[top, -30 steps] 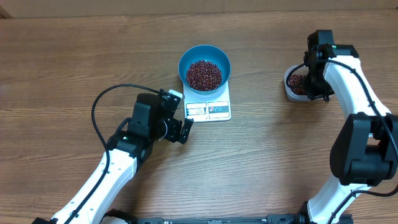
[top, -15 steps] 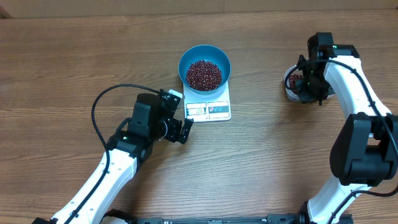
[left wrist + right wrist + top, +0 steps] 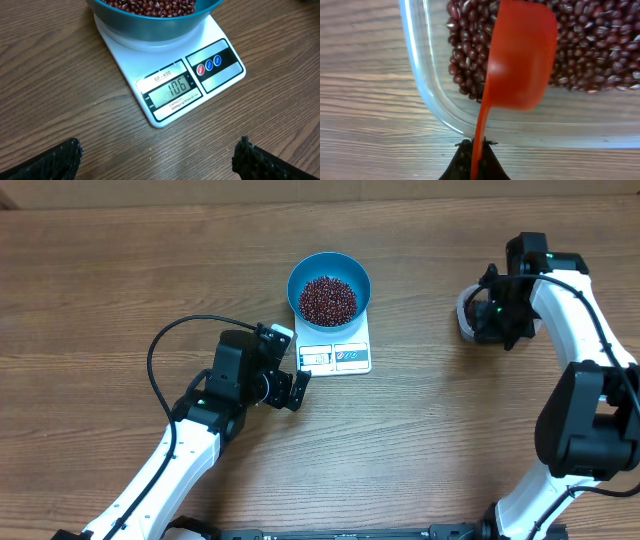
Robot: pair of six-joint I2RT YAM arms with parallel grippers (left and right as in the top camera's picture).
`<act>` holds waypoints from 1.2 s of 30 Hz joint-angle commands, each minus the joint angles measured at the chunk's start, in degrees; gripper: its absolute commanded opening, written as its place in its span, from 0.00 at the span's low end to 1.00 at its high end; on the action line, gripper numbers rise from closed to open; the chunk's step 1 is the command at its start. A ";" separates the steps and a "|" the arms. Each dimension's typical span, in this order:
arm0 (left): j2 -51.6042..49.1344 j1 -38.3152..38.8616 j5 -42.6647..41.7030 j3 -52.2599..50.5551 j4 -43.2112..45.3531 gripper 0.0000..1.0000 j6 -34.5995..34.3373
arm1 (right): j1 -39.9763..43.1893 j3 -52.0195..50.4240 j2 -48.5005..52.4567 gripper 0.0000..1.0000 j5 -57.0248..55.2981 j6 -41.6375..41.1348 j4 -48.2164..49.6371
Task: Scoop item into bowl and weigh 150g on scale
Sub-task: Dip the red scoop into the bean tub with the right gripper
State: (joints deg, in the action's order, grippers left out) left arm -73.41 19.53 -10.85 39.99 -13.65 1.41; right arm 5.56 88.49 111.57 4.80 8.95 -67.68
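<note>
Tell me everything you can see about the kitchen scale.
The scale is a small, flat, white rectangle, plastic by its look, lying level on the wooden table. Its near edge carries a black-framed display reading 106 under the marking SF-400. Beside the display is a panel with one red and two blue round buttons. The blue bowl of beans stands on its far part. Nothing else touches it.

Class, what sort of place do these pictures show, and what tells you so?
Probably a robot lab test bench: two robot arms at a wooden table, a kitchen scale under a bowl of beans, a scoop at a tub.
</note>
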 commanded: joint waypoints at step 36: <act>-0.37 0.09 0.35 -0.24 0.24 0.99 -0.57 | 21.31 0.07 -0.11 0.04 40.19 7.93 -5.99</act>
State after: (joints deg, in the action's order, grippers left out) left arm -73.41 19.53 -10.83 39.99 -13.67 1.41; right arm 25.10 88.49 111.61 40.12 9.72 -72.79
